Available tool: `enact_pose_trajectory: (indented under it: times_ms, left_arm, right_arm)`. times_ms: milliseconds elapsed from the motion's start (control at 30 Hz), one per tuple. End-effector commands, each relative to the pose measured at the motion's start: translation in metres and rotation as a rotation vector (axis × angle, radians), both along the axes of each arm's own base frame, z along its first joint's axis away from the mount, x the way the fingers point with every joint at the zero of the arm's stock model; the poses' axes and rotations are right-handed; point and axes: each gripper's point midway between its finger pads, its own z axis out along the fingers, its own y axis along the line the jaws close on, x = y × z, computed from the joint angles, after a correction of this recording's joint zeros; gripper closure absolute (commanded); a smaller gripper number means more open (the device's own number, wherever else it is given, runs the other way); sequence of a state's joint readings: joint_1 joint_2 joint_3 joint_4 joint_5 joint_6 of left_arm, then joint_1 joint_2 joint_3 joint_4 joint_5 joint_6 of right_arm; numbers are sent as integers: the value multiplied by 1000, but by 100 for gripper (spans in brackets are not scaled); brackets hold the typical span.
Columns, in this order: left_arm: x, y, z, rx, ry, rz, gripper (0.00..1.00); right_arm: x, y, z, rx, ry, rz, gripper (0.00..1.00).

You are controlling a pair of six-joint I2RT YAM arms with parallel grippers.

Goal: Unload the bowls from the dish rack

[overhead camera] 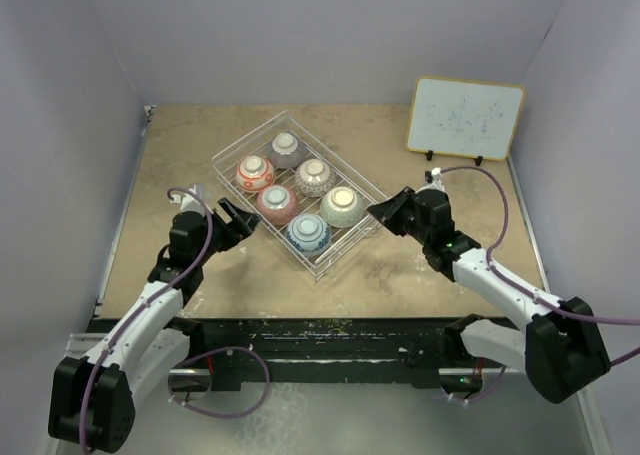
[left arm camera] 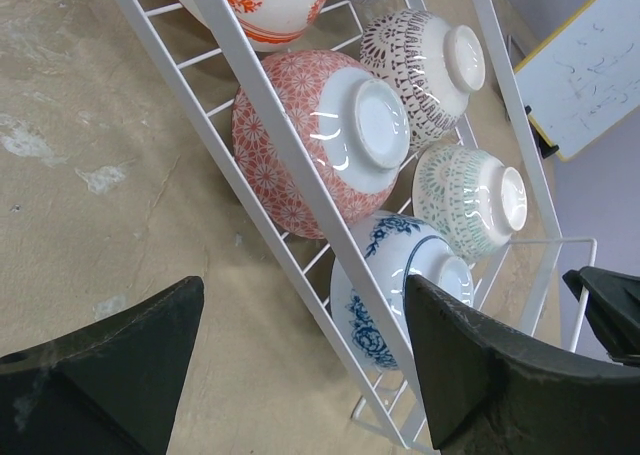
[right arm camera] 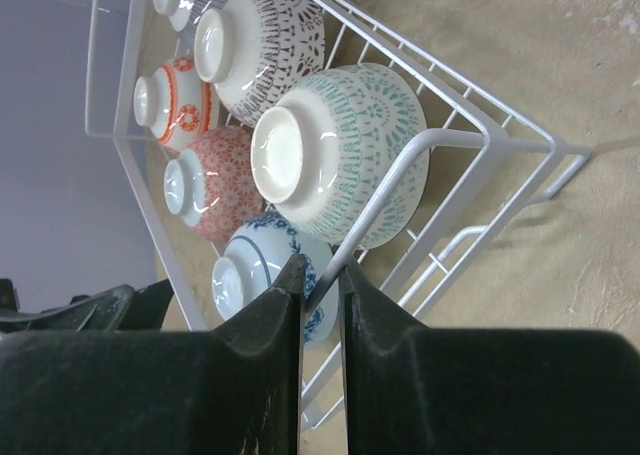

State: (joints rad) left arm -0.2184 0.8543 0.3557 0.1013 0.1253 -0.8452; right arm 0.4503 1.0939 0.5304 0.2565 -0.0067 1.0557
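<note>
The white wire dish rack (overhead camera: 240, 135) sits mid-table and holds several small bowls, all upside down. They are orange-and-white (overhead camera: 254, 172), grey (overhead camera: 288, 149), brown-patterned (overhead camera: 314, 176), pink (overhead camera: 276, 203), green-and-white (overhead camera: 342, 205) and blue-and-white (overhead camera: 308, 232). My left gripper (overhead camera: 240, 220) is open and empty. It sits just outside the rack's near-left side, and in its wrist view (left arm camera: 300, 295) the side wire and the blue bowl (left arm camera: 400, 275) lie between the fingers. My right gripper (overhead camera: 378, 211) is at the rack's right side. In its wrist view (right arm camera: 320, 265) it is shut on the rack's rim wire (right arm camera: 400, 175), beside the green-and-white bowl (right arm camera: 350, 145).
A white board with an orange frame (overhead camera: 465, 118) stands at the back right on small feet. Grey walls close in the table on the left, back and right. Bare tan tabletop (overhead camera: 400, 275) lies in front of the rack.
</note>
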Motion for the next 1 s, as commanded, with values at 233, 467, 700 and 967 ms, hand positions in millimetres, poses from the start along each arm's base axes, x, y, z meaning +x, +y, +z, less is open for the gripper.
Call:
enact_pose_trajectory:
  times_ms: [233,467,700,967]
  left_arm:
    - [-4,4,25,20,-82,1,15]
    - [2,-3,39,26,-149,-49,9]
    - [42,29,63,85,-75,186,7]
    - [103,53,67,199,98,379,0]
  right_arm:
    - [82,-31,43,-93,-132,-83,94]
    - [150,-45,32,-254,-89,-127,92]
    - [153,-41,53,-264,-122,-91,48]
    - [110,-73,67,-356,-156,-157,17]
